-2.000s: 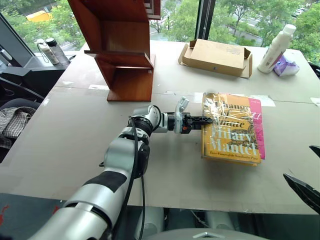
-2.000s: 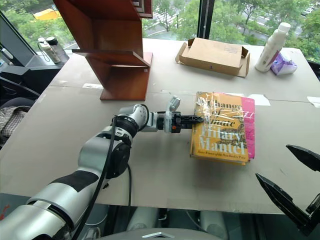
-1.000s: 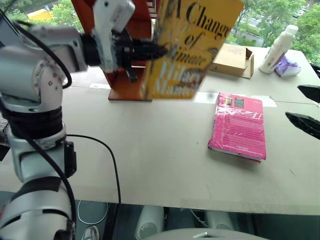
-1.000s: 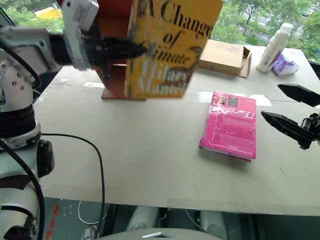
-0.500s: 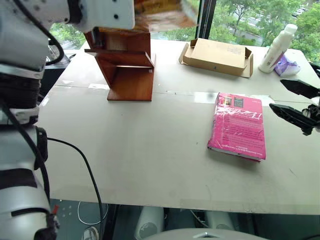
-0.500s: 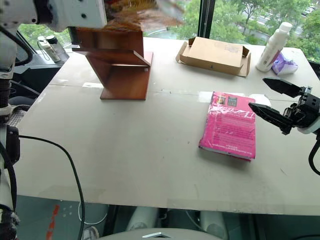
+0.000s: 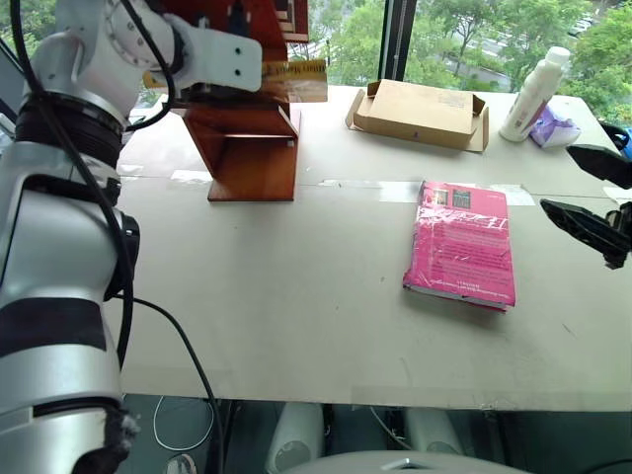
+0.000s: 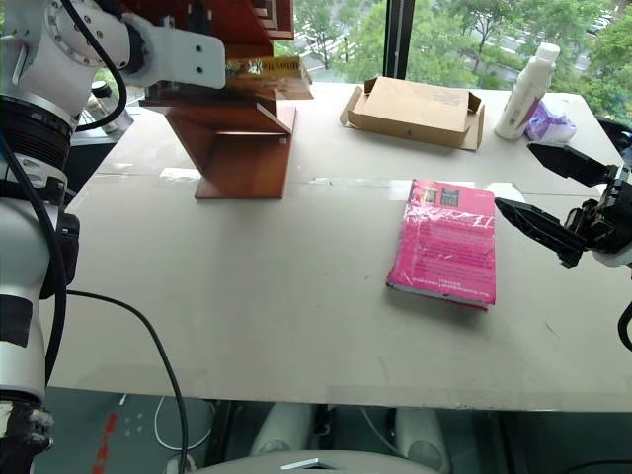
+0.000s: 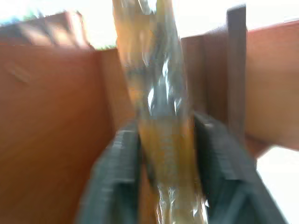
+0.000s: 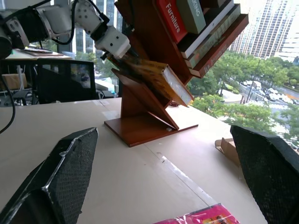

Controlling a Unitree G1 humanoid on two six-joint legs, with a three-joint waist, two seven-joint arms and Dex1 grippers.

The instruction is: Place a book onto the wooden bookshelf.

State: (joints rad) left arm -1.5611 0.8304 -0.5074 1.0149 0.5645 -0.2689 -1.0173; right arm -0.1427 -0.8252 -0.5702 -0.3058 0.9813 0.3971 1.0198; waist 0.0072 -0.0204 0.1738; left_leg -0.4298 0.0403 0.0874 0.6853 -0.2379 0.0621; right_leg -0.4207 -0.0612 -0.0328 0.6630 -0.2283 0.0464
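The left gripper is raised with jaws closed on the yellow book; the right gripper hangs with jaws wide.

Wooden bookshelf as landmark: its lower slanted shelf is taken up by the book and left gripper; upper shelf packed with books. Table in front of it bare, open passage. To its right: cardboard box, pink book

The place looks like an office high in a city building. Big windows at 12 o'clock show trees, and towers stand outside. A black office chair waits behind the long pale table.
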